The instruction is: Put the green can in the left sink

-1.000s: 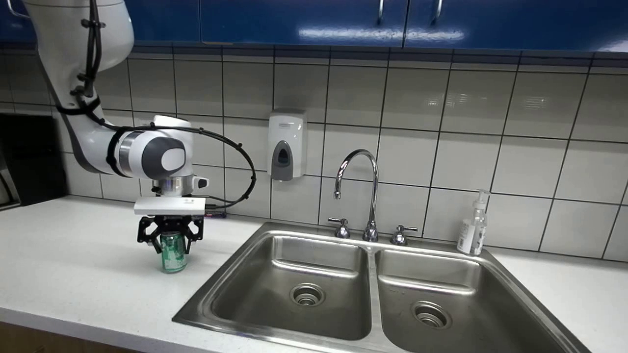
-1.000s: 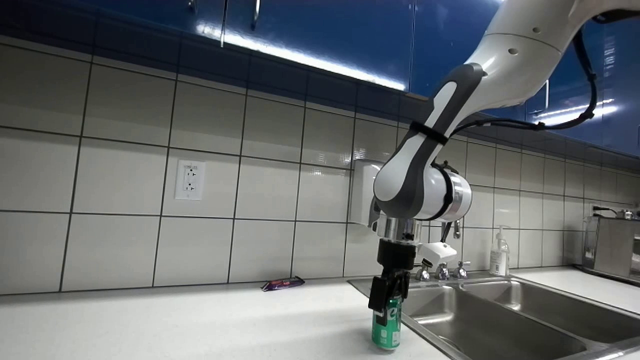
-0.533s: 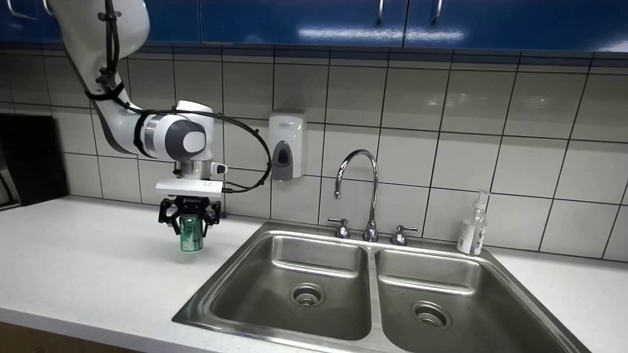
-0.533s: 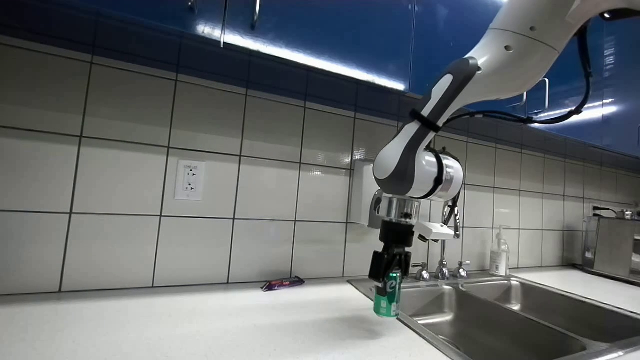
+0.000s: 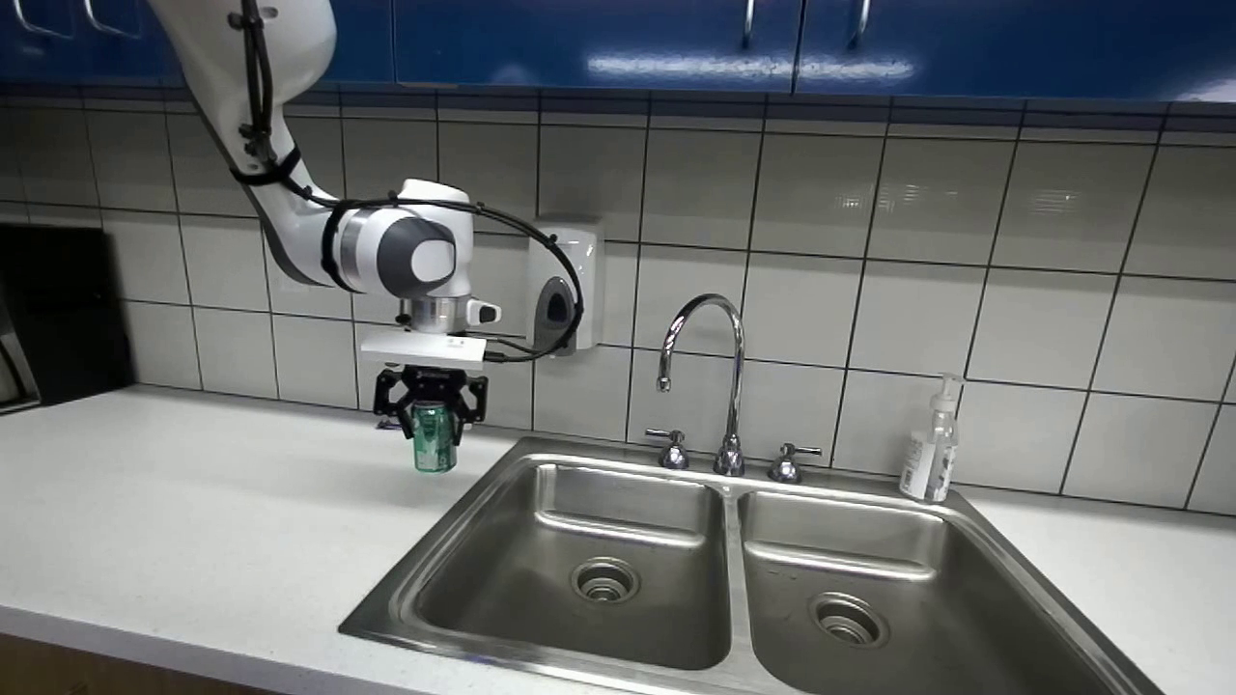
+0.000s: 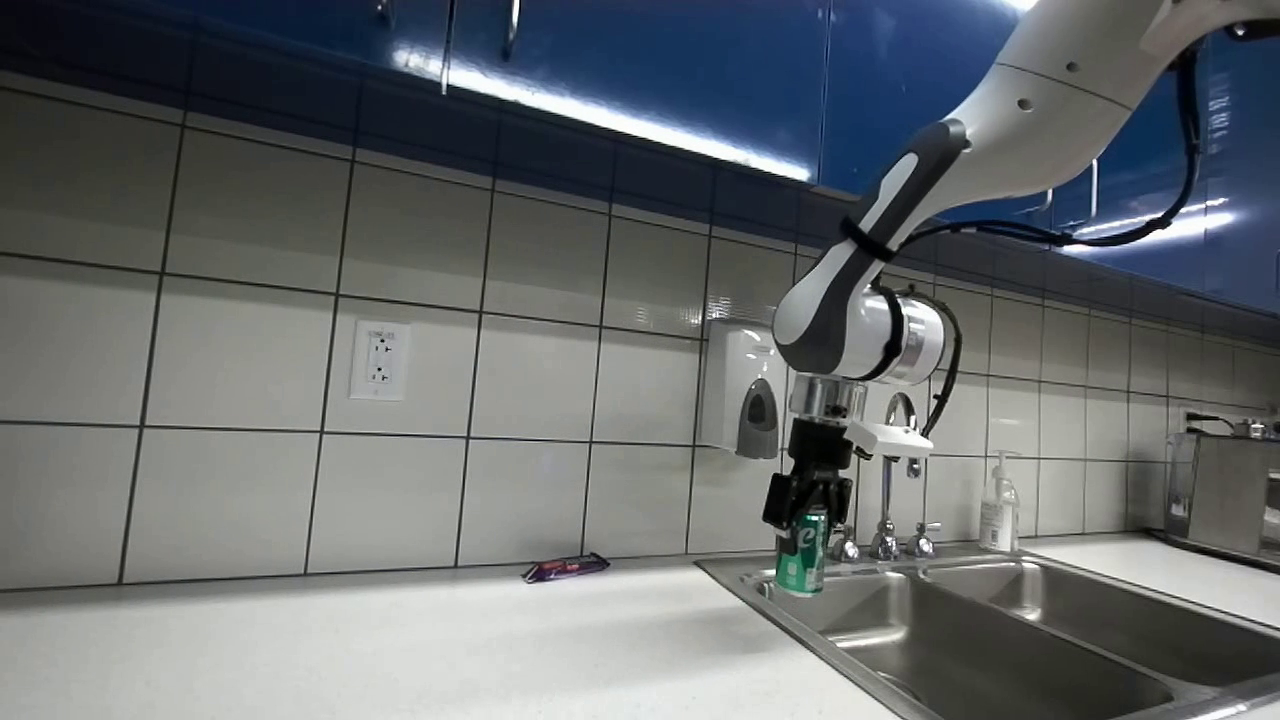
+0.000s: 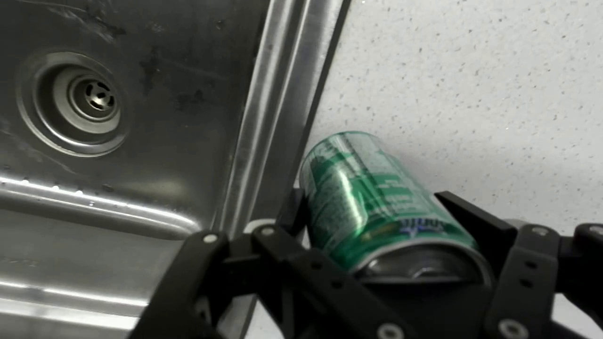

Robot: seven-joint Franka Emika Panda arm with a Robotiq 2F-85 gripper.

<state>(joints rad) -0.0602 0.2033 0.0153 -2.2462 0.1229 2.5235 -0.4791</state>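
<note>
My gripper [image 5: 433, 436] is shut on the green can [image 5: 435, 456] and holds it upright in the air, over the counter just beside the sink's back left corner. In an exterior view the can [image 6: 800, 574] hangs below the black fingers [image 6: 807, 530], in front of the sink's rim. In the wrist view the fingers [image 7: 370, 200] stand on both sides of the can [image 7: 372, 188], with its silver top towards the palm. The left sink [image 5: 502, 598] is a steel basin with a round drain. In the wrist view the basin [image 7: 174, 127] lies left of the can.
The right sink [image 5: 927, 618] adjoins it. A tall faucet [image 5: 738, 386] stands behind, between two handles. A clear soap bottle [image 5: 932, 454] stands at the back right. A wall dispenser [image 6: 740, 390] is behind the arm. A purple wrapper [image 6: 566, 568] lies against the wall.
My gripper has lifted the can off the counter and carried it up and towards the sink. The can stays in its fingers. The sink and other objects have not moved.
</note>
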